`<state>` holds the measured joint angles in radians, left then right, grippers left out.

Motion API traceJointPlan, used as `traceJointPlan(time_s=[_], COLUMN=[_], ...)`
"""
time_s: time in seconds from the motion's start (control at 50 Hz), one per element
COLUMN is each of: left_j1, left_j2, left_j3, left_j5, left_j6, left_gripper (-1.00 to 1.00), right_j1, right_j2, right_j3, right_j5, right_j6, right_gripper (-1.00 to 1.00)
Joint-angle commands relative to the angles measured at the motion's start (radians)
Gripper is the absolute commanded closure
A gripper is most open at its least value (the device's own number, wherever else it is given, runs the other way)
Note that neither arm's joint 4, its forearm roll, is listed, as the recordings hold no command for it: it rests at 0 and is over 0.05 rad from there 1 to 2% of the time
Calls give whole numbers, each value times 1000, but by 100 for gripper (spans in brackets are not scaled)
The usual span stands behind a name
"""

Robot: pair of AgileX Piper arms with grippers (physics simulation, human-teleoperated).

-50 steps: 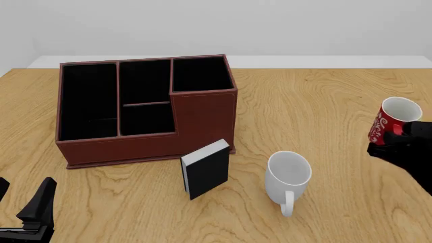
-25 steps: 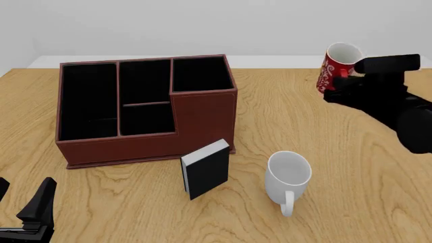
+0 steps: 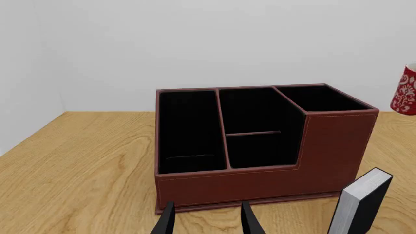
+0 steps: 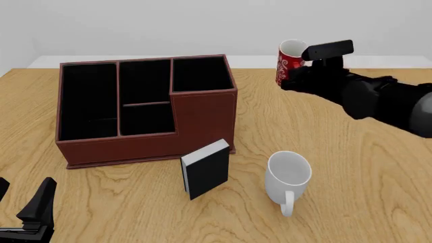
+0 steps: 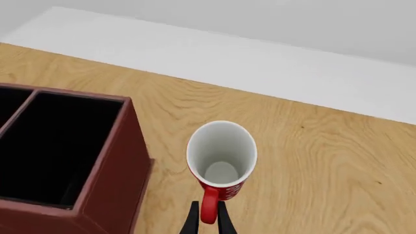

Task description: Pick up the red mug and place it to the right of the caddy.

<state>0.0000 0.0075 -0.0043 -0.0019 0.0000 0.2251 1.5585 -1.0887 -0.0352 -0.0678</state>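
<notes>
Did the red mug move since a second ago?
Yes. The red mug, held by the right gripper, went up and left, from the table's right edge toward the caddy.

Table wood-grain; caddy matt leather-like; red mug glossy.

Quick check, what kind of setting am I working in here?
Likely a simulated desk or office tabletop: a bare wooden table, a compartmented caddy like a desk organiser, a small book, and plain blank walls behind.

Both arms are matte black, the right arm bulky and rounded, with thin tapered black fingers
</notes>
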Motion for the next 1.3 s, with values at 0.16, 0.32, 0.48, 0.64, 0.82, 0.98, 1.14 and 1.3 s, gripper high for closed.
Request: traceJointPlan(time_s=[0.16,0.32,0.48,0.64,0.82,0.98,1.14,1.3], left_j1=[0,0,0,0,0,0,0,0], left_j2=[0,0,0,0,0,0,0,0], left_j3=[0,0,0,0,0,0,0,0], left_j5=[0,0,0,0,0,0,0,0], left_j6=[0,0,0,0,0,0,0,0], left_gripper=[-100,-100,-100,-100,-100,-100,-100,-100], right_j1=[39,55,63,73,82,89,90,89], right_j2=[162,217,245,275,301,312,329,341], right_j3=[-81,-95,-94,-88,-83,-81,-78,-74], right_j5=[-9,-20,-27,-39,-48,-50,-57,-64], right_j6=[15,16,18,28,38,42,52,49], right_gripper=[100,100,100,100,100,100,100,100])
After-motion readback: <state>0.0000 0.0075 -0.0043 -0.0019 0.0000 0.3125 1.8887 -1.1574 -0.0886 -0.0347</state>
